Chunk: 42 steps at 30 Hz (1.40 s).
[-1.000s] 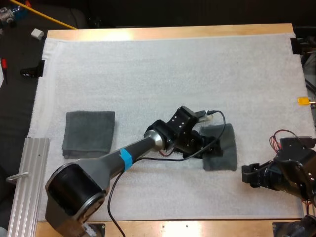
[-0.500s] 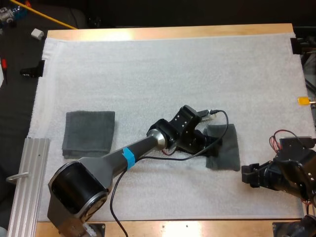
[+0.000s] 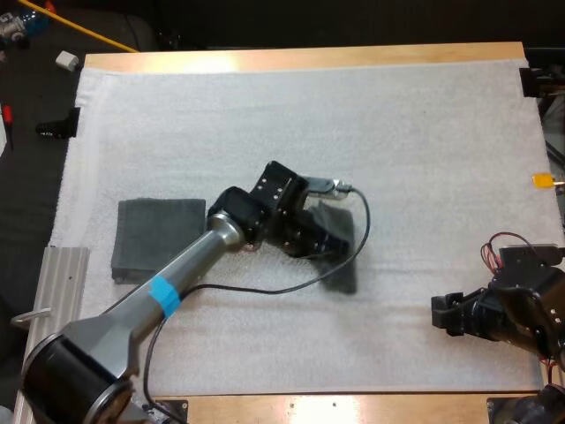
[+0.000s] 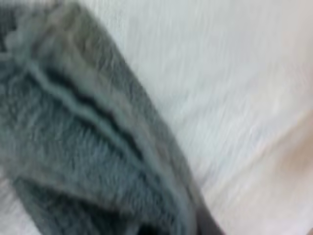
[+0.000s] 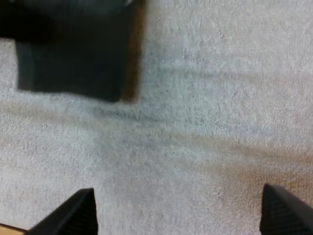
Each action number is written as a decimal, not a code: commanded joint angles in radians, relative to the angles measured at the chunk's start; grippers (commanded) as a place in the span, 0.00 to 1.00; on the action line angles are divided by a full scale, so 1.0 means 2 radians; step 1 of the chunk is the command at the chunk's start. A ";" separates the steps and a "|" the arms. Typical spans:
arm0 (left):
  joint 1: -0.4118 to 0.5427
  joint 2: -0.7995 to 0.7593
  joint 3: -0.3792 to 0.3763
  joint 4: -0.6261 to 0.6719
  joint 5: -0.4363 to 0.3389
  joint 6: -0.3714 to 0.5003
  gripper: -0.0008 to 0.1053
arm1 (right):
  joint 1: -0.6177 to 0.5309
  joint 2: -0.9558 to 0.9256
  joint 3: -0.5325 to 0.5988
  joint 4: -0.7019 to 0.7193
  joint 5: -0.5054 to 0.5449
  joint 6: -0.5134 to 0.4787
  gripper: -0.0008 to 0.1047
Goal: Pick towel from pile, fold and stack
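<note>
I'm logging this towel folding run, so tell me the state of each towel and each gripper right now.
left gripper: shut on the folded towel.
folded towel: folded, in the left gripper, apart from the folded stack.
folded stack: lying flat on the mat, nothing touching it.
right gripper: open, over bare mat.

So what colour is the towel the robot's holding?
Dark grey-green. The towel shows best in the left wrist view.
</note>
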 commanded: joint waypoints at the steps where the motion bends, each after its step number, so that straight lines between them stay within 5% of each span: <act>1: 0.030 -0.032 -0.002 0.065 -0.027 0.061 0.01 | 0.000 -0.002 -0.003 0.001 0.002 -0.002 0.64; 13: 0.181 -0.104 -0.007 0.203 -0.150 0.213 0.01 | -0.001 -0.003 -0.004 0.001 -0.001 -0.004 0.64; 19: 0.239 -0.104 -0.020 0.227 -0.190 0.255 0.01 | -0.001 -0.004 -0.005 -0.002 -0.002 -0.004 0.64; 42: 0.342 -0.095 -0.005 0.240 -0.244 0.275 0.00 | 0.001 0.000 -0.005 0.003 -0.004 -0.001 0.64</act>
